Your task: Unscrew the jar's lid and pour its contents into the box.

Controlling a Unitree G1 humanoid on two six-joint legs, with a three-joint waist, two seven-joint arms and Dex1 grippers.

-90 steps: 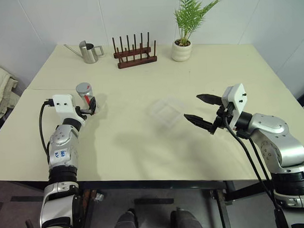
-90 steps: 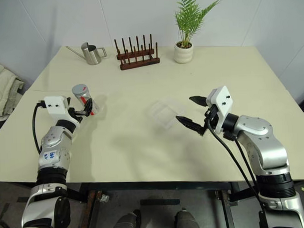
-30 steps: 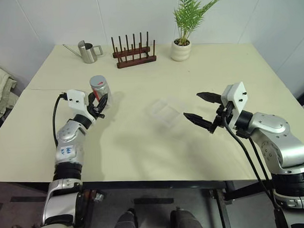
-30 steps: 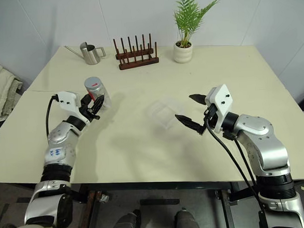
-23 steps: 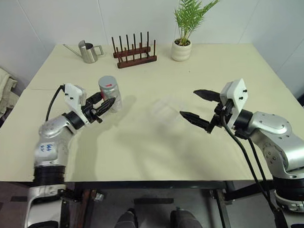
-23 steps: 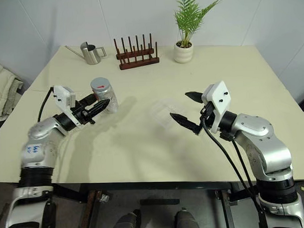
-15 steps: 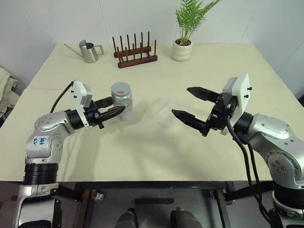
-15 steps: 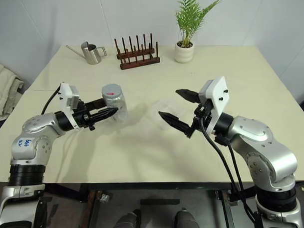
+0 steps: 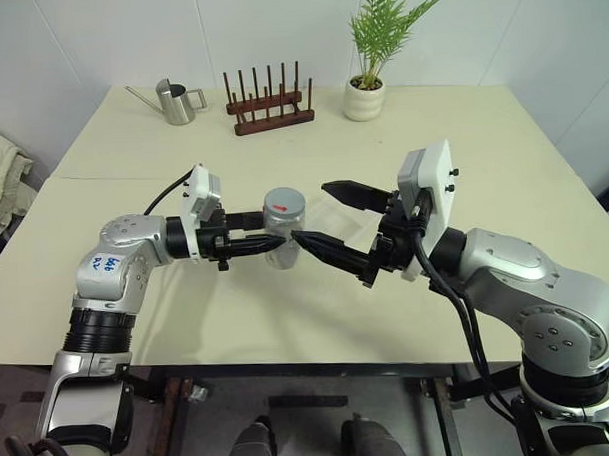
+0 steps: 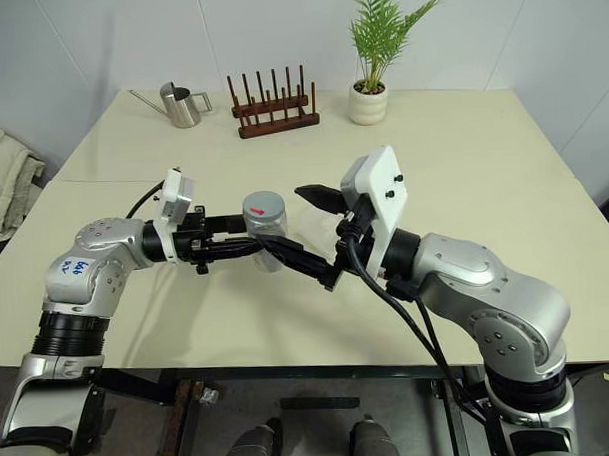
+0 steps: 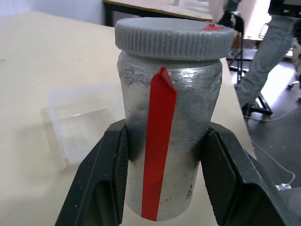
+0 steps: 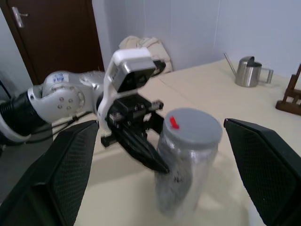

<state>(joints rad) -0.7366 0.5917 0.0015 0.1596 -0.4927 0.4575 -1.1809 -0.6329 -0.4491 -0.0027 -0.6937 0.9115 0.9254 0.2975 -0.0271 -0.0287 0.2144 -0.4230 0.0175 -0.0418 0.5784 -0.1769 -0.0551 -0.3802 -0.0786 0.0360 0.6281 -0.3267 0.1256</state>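
I count 1 silvery-grey jar [image 9: 284, 227] with a red stripe, lidded, held above the cream table [image 9: 481, 132], clenched in my left gripper [image 9: 273, 233], right gripper [image 9: 334, 222] spread wide beside it.

Bare table [image 9: 288, 319] under lifted jar [image 9: 283, 214]

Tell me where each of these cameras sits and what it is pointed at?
Left eye and right eye: on the head, looking down over the table; both arms show.
Left wrist: on the left arm, looking along the left hand shut on the jar; the box lies behind.
Right wrist: on the right arm, between the open right hand, facing the lid and the left arm.
All views share the jar.
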